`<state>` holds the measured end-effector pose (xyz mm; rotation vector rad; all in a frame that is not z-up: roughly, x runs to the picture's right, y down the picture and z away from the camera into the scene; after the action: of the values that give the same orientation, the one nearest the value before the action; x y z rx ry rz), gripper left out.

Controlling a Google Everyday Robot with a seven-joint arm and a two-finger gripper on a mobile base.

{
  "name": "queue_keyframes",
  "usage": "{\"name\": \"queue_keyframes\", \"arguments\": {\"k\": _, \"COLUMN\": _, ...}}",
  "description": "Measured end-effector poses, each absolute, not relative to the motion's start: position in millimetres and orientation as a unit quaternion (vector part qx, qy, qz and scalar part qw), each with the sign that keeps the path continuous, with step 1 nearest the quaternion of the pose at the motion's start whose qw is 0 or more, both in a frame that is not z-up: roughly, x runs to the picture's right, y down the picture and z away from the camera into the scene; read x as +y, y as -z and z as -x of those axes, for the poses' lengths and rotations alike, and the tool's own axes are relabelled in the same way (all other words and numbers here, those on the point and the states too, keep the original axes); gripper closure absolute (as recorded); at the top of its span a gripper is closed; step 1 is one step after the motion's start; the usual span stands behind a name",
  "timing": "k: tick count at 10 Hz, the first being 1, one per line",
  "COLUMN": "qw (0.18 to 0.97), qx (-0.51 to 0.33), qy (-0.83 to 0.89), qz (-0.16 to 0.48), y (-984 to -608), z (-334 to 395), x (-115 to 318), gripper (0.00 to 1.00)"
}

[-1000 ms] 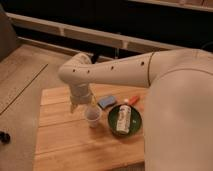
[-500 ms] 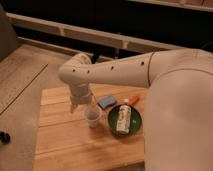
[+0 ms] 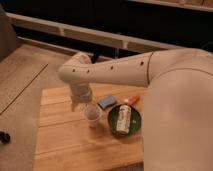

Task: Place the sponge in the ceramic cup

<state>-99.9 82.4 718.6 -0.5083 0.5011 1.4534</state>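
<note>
Gripper [image 3: 79, 105] hangs fingers-down over the left-centre of the wooden table [image 3: 65, 145], just left of the ceramic cup [image 3: 92, 114] and well above the boards. Jaws stand apart with nothing between them.

Sponge [image 3: 106, 102]: lies flat on the table, behind and to the right of the cup, close to it. Whether they touch I cannot tell. It is outside the cup and the gripper is not touching it. The cup sits between gripper and sponge, so it is the nearest obstacle on a straight line between them.

Cup: upright, mouth up, dark inside. Contents not discernible.

Surroundings:
- Dark green bowl [image 3: 139, 119] just right of the cup, rims near each other. A white-and-dark packet [image 3: 124, 120] lies inside it, roughly lengthwise front to back.
- A small orange-and-white item [image 3: 132, 100] lies on the table behind the bowl, to the right of the sponge (kind not identifiable).
- Cup, sponge, bowl and orange item form one tight cluster at the table's right-centre. The sponge is hemmed in by the cup in front-left, the bowl in front-right and the orange item on the right. Its far side faces bare boards.

Arm [image 3: 120, 70]: white, reaches in from the right across the back of the table, bending down at the wrist above the gripper. It passes above and behind the cluster. The robot's white body [image 3: 185, 115] fills the right side of the view and hides the table's right edge.
</note>
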Motion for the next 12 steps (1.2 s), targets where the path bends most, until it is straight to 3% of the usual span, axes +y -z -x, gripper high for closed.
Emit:
{"name": "queue_keyframes", "arguments": {"k": 4, "qw": 0.672, "qx": 0.241, "qy": -0.698, "qz": 0.05, "y": -748.9, "z": 29.6, "x": 12.4, "gripper": 0.35}}
{"name": "queue_keyframes", "arguments": {"k": 6, "qw": 0.646, "qx": 0.248, "qy": -0.722, "qz": 0.005, "y": -752.4, "z": 4.7, "x": -1.3, "gripper": 0.35}}
{"name": "queue_keyframes", "arguments": {"k": 12, "qw": 0.642, "qx": 0.235, "qy": -0.73, "qz": 0.024, "y": -756.5, "z": 12.9, "x": 1.0, "gripper": 0.35}}
